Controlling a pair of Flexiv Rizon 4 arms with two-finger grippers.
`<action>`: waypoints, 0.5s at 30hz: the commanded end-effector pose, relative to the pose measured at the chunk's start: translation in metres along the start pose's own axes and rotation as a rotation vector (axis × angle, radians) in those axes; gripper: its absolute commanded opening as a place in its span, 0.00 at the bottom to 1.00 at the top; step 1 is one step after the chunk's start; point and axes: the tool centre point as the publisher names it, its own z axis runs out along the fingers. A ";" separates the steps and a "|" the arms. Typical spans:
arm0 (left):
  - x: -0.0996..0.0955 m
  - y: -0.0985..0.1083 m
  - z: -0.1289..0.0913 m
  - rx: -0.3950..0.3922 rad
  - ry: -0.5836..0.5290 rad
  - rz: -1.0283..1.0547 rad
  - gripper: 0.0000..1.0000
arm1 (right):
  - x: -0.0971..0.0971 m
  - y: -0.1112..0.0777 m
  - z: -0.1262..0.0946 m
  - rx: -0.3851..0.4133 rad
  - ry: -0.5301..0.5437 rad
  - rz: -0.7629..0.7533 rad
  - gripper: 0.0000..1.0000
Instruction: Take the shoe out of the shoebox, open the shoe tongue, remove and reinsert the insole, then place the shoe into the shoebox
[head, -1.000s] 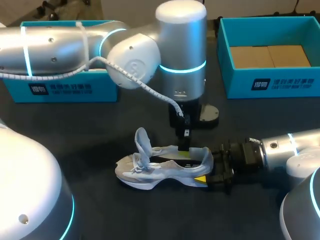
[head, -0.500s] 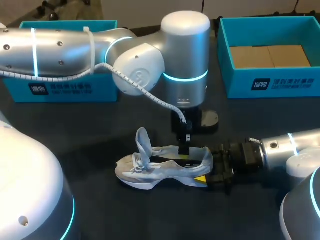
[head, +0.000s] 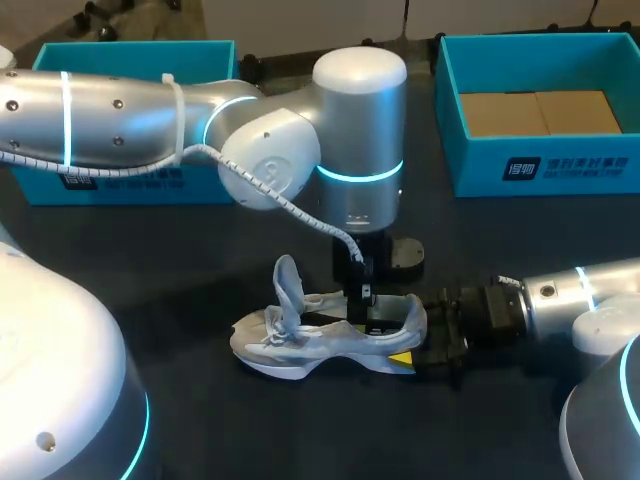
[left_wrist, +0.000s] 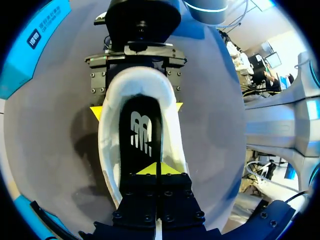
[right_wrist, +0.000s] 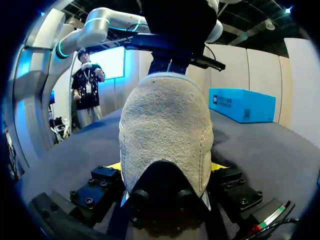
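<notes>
A pale grey shoe (head: 320, 340) lies on its side-up sole on the dark table, toe to the left, its tongue (head: 288, 285) pulled upright. My right gripper (head: 412, 345) holds the heel (right_wrist: 165, 130), one yellow tip on each side of it. My left gripper (head: 362, 305) points straight down into the shoe's opening. In the left wrist view its tips (left_wrist: 159, 169) are pressed together, shut, just over the black insole (left_wrist: 141, 135), which lies flat inside. Whether they pinch the insole I cannot tell.
A teal shoebox (head: 540, 110) with a cardboard liner stands at the back right. Another teal box (head: 130, 185) sits at the back left, partly hidden by my left arm. Dark table surface lies in front of the shoe.
My left gripper has come down and slightly left, from just above the shoe's collar into its opening. The right gripper and the shoe have kept still.
</notes>
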 end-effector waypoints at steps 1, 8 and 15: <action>-0.002 0.005 0.005 -0.001 0.022 -0.006 0.00 | 0.001 0.000 -0.001 0.002 -0.002 0.001 0.00; 0.004 0.017 0.008 -0.037 0.026 0.017 0.00 | 0.001 0.000 -0.001 0.002 -0.002 0.001 0.00; 0.007 0.020 0.019 -0.043 0.035 0.031 0.00 | 0.001 0.000 -0.001 0.002 -0.002 0.001 0.00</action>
